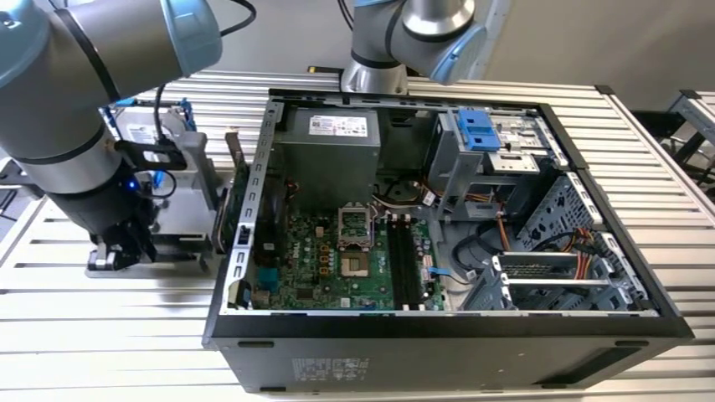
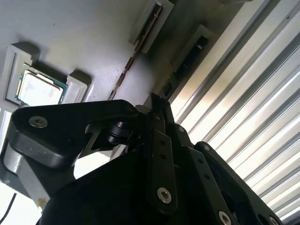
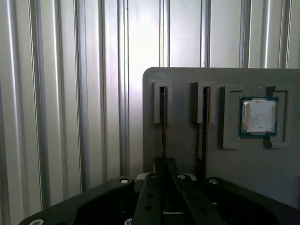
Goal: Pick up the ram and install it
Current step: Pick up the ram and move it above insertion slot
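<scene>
The ram stands on edge in a slot of a grey holder plate. In the second wrist view the ram runs as a thin dark strip across that plate. My gripper sits right over the stick's middle, its black fingers drawn together on it, as the second wrist view also shows. In the exterior view the gripper hangs low at the exterior view's left, beside the open computer case. The long black motherboard slots lie inside the case.
A second dark stick fills the neighbouring slot, and a processor chip lies in a pocket of the plate. A silver drive in a blue frame stands behind the arm. The table is ribbed metal. Another arm's base is behind the case.
</scene>
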You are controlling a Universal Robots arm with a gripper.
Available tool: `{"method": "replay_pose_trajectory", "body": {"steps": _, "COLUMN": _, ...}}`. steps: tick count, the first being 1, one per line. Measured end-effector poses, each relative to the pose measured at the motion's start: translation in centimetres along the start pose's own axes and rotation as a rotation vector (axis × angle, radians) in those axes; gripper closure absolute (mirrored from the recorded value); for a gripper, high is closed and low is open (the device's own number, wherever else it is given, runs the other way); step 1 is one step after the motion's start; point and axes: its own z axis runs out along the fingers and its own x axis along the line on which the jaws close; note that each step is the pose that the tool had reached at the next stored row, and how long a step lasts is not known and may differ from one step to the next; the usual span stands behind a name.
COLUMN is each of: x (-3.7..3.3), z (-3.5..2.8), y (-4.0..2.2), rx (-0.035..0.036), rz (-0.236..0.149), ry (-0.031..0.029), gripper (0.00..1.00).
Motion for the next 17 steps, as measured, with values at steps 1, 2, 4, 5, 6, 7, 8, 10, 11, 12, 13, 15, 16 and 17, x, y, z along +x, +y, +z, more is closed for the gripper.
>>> {"method": "replay_pose_trajectory", "body": {"steps": 1, "x": -0.01, "z": -0.27, "y": 0.0, "rx": -0.0001, "rz": 0.0, "ry": 0.0002, "gripper": 1.0}}
{"method": "replay_pose_trajectory", "body": {"steps": 2, "x": -0.02, "z": -0.51, "y": 0.01, "rx": -0.0001, "rz": 0.0, "ry": 0.0005, "gripper": 1.0}}
{"method": "replay_pose_trajectory", "body": {"steps": 4, "x": -0.04, "z": -0.96, "y": 0.01, "rx": -0.0002, "rz": 0.0, "ry": 0.0008, "gripper": 1.0}}
{"method": "replay_pose_trajectory", "body": {"steps": 5, "x": -0.05, "z": -1.16, "y": 0.02, "rx": -0.0001, "rz": 0.0, "ry": 0.001, "gripper": 1.0}}
{"method": "replay_pose_trajectory", "body": {"steps": 6, "x": -0.06, "z": -1.35, "y": 0.02, "rx": -0.0001, "rz": 0.0, "ry": 0.0013, "gripper": 1.0}}
{"method": "replay_pose_trajectory", "body": {"steps": 7, "x": -0.07, "z": -1.52, "y": 0.02, "rx": -0.0001, "rz": 0.0, "ry": 0.0017, "gripper": 1.0}}
{"method": "replay_pose_trajectory", "body": {"steps": 8, "x": -0.07, "z": -1.67, "y": 0.02, "rx": -0.0001, "rz": 0.0, "ry": 0.0024, "gripper": 1.0}}
{"method": "replay_pose_trajectory", "body": {"steps": 10, "x": -0.09, "z": -1.93, "y": 0.02, "rx": -0.0002, "rz": 0.0, "ry": 0.0037, "gripper": 1.0}}
{"method": "replay_pose_trajectory", "body": {"steps": 11, "x": -0.09, "z": -2.03, "y": 0.03, "rx": -0.0002, "rz": 0.0, "ry": 0.004, "gripper": 1.0}}
{"method": "replay_pose_trajectory", "body": {"steps": 12, "x": -0.1, "z": -2.13, "y": 0.03, "rx": -0.0001, "rz": 0.0, "ry": 0.0041, "gripper": 1.0}}
{"method": "replay_pose_trajectory", "body": {"steps": 13, "x": -0.11, "z": -2.24, "y": 0.03, "rx": -0.0001, "rz": 0.0, "ry": 0.0041, "gripper": 1.0}}
{"method": "replay_pose_trajectory", "body": {"steps": 15, "x": -0.12, "z": -2.48, "y": 0.04, "rx": -0.0001, "rz": 0.0, "ry": 0.0041, "gripper": 1.0}}
{"method": "replay_pose_trajectory", "body": {"steps": 16, "x": -0.13, "z": -2.62, "y": 0.04, "rx": -0.0001, "rz": 0.0, "ry": 0.0041, "gripper": 1.0}}
{"method": "replay_pose_trajectory", "body": {"steps": 17, "x": -0.13, "z": -2.75, "y": 0.04, "rx": -0.0001, "rz": 0.0, "ry": 0.0041, "gripper": 1.0}}
